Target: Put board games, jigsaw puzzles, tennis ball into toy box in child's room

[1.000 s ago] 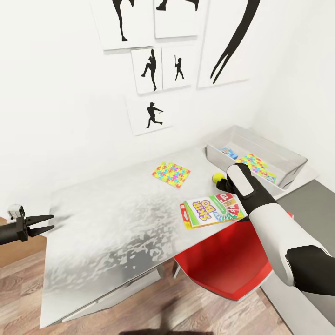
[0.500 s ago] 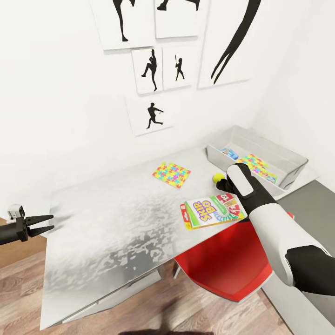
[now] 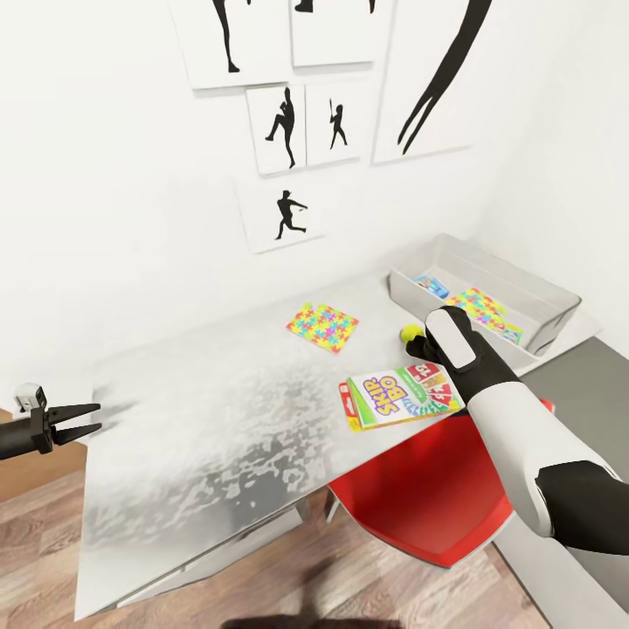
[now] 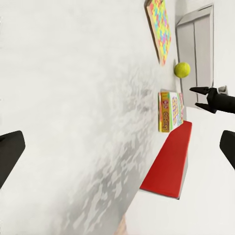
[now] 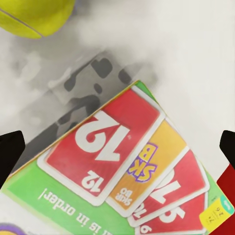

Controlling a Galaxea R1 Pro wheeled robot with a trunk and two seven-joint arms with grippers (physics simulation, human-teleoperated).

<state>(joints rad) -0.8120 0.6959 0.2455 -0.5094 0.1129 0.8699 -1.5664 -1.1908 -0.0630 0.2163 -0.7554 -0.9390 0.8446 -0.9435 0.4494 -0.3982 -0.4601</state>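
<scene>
The Skip-Bo board game [image 3: 400,395] lies flat near the table's [image 3: 201,411] front edge. My right wrist [image 3: 450,342] hangs over its right end. In the right wrist view my right gripper [image 5: 117,152] is open just above the Skip-Bo box [image 5: 127,166], with the tennis ball [image 5: 34,14] beyond it. The tennis ball [image 3: 408,333] rests between the Skip-Bo box and the toy box [image 3: 511,271]. That box holds a small blue board game [image 3: 430,285] and one jigsaw puzzle [image 3: 485,313]. Another jigsaw puzzle [image 3: 321,327] lies on the table. My left gripper [image 3: 98,417] is open off the table's left end.
A red chair [image 3: 428,502] stands tucked under the table's front edge, below my right arm. A lower dark grey unit [image 3: 581,384] adjoins the table at the right. White walls with black sports silhouettes [image 3: 284,214] close off the back. Wood-plank floor [image 3: 52,559] lies at the left.
</scene>
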